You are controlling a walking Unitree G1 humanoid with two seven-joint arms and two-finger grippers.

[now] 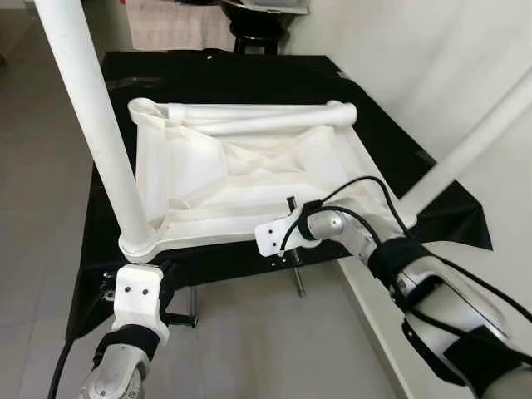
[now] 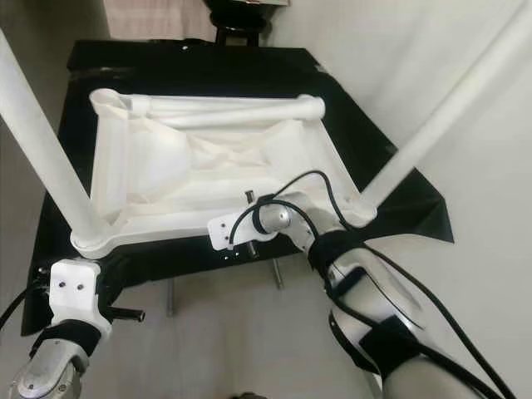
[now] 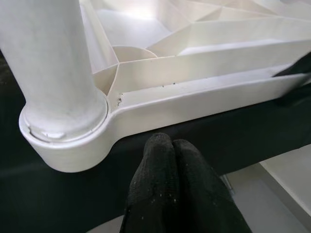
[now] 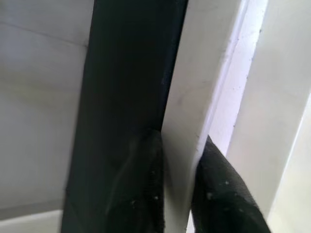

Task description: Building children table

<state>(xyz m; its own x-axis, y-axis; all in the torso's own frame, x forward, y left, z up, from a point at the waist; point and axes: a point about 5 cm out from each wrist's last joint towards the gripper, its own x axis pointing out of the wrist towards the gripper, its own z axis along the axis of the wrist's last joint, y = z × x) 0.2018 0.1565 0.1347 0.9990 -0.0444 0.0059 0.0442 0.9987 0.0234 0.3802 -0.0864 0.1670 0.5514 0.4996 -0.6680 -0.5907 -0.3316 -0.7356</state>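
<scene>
A white plastic children's table (image 1: 249, 170) lies upside down on a black-covered work table (image 1: 249, 75). White legs stand in its near-left corner (image 1: 91, 125) and near-right corner (image 1: 474, 141). A third leg (image 1: 266, 116) lies loose across its far edge. My left gripper (image 3: 167, 145) is shut and empty, just below the near-left corner socket (image 3: 63, 131). My right gripper (image 4: 180, 165) is shut on the near rim (image 4: 194, 97) of the upturned table, one finger (image 4: 150, 174) outside and the other inside.
The black cloth hangs over the work table's front edge, with metal stand legs (image 1: 299, 278) below it. A pale wall (image 1: 465, 50) runs close along the right. A dark stool base (image 1: 258, 21) stands behind the table. Grey floor (image 1: 41, 166) opens on the left.
</scene>
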